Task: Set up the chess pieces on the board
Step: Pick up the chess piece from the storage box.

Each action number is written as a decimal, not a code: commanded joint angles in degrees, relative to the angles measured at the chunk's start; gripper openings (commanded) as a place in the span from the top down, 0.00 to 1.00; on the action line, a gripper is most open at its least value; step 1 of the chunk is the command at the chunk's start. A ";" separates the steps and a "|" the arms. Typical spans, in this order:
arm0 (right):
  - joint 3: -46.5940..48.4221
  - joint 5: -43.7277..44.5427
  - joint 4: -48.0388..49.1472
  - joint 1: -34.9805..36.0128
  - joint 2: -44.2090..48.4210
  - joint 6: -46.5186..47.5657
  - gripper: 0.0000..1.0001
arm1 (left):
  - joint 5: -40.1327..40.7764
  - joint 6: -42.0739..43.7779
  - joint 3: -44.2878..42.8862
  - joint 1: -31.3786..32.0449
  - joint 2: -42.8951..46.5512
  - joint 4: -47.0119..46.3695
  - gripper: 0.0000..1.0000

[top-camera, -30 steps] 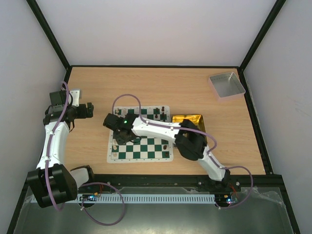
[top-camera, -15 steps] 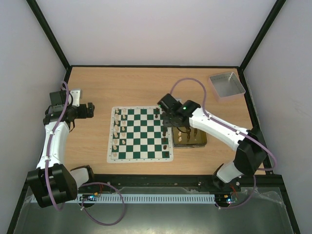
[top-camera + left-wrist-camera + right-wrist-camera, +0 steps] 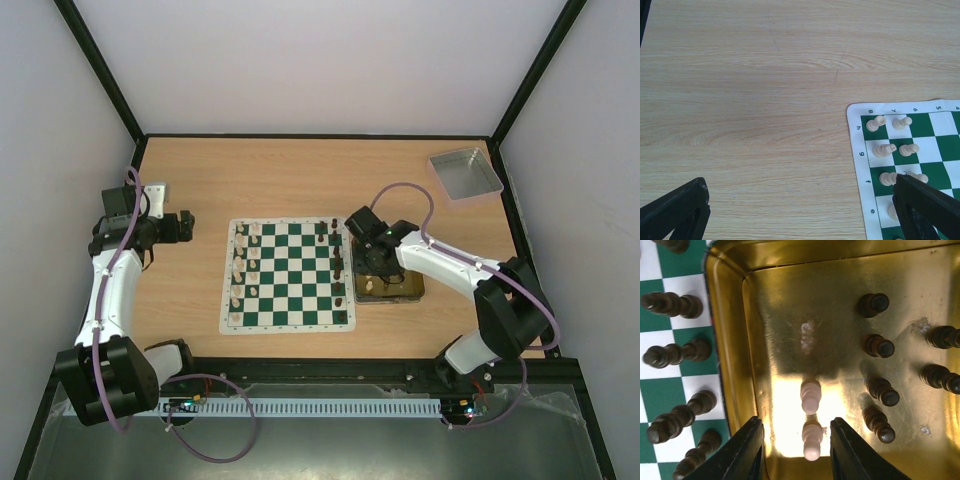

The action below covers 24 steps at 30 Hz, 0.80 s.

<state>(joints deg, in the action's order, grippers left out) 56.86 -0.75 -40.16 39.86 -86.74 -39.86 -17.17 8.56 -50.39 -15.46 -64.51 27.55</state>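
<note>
The green and white board (image 3: 290,290) lies mid-table. Cream pieces (image 3: 240,265) stand along its left side and dark pieces (image 3: 338,262) along its right. My right gripper (image 3: 372,270) hangs over the gold tray (image 3: 410,292), open. In the right wrist view its fingers (image 3: 747,452) stand on either side of one cream pawn (image 3: 811,440), apart from it; a second cream pawn (image 3: 810,396) stands just beyond. Several dark pieces (image 3: 879,346) stand in the tray. My left gripper (image 3: 185,225) is open and empty over bare table, left of the board.
A grey metal tray (image 3: 465,173) sits at the back right corner. The left wrist view shows bare wooden table (image 3: 750,100) and the board's corner (image 3: 858,150) with cream pieces (image 3: 875,123). The gold tray's wall (image 3: 720,340) borders the board's right edge.
My right arm swung from the board's left side, across the board, to above the gold tray, and now straddles a cream pawn. The left arm has not moved.
</note>
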 commanded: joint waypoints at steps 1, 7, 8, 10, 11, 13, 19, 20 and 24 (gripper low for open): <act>-1.92 -1.22 3.81 -1.24 -0.10 0.65 0.65 | -0.92 0.23 0.47 -0.33 -0.53 0.15 0.01; -3.00 -2.04 5.87 -2.03 -1.72 0.79 0.66 | -1.00 0.24 0.47 -0.30 -0.57 0.13 0.01; -3.03 -2.12 6.14 -2.20 -1.95 0.85 0.67 | -1.02 0.28 0.47 -0.27 -0.58 0.13 0.01; -3.33 -2.32 6.59 -2.61 -2.54 0.92 0.67 | -1.02 0.25 0.46 -0.31 -0.55 0.16 0.01; -3.50 -2.32 6.86 -2.79 -2.74 0.92 0.68 | -0.97 0.23 0.47 -0.33 -0.61 0.18 0.01; -3.87 -2.24 7.36 -3.25 -3.08 1.05 0.68 | -1.03 0.30 0.38 -0.35 -0.62 0.14 0.01; -5.30 -2.64 8.11 -4.50 -3.09 1.56 0.69 | -1.14 0.32 0.40 -0.29 -0.62 0.13 0.01; -5.54 -2.74 8.24 -4.52 -3.18 1.60 0.69 | -1.27 0.32 0.41 -0.30 -0.68 0.13 0.01; -6.68 -3.18 9.14 -4.55 -3.52 1.79 0.71 | -1.36 0.31 0.38 -0.33 -0.96 0.13 0.01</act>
<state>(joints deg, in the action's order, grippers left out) 51.59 -3.99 -32.34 35.57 -89.38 -38.81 -17.61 8.56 -50.39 -15.44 -64.84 27.55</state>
